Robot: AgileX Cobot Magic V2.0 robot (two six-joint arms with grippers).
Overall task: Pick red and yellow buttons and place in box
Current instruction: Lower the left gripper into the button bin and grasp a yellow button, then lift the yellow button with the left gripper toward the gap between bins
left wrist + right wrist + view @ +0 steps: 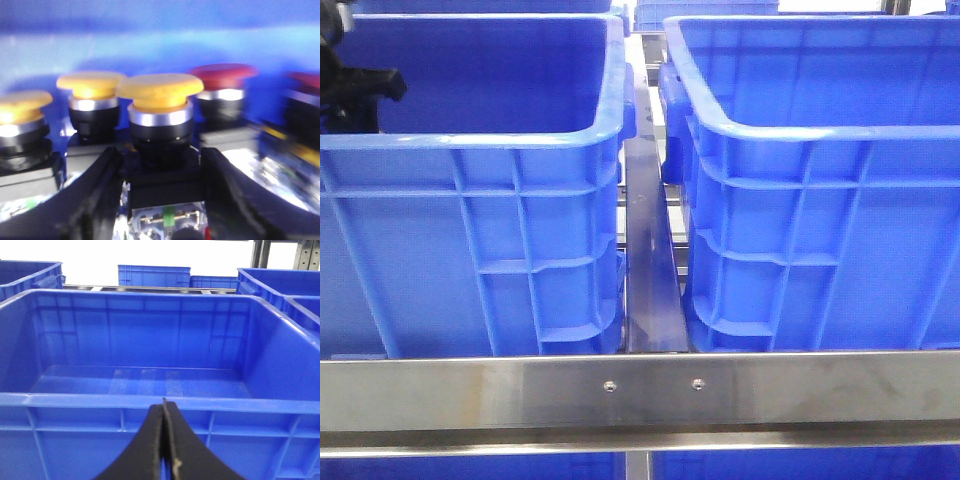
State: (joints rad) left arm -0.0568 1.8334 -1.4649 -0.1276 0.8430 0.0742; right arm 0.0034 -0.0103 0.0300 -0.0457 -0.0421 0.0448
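Front view: left crate (470, 230) and right crate (820, 200) sit side by side on the steel frame (640, 395), a metal rail (648, 250) between them; the left arm (355, 85) reaches into the left crate. Left gripper (161, 175) is spread around the black base of a yellow button (160, 92), fingers (95, 200) flanking it, contact unclear; more yellow buttons (92, 85) sit beside it and a red button (223, 75) too. Right gripper (164, 440) is pressed together, holding nothing, just outside the near rim of the empty box (150, 400).
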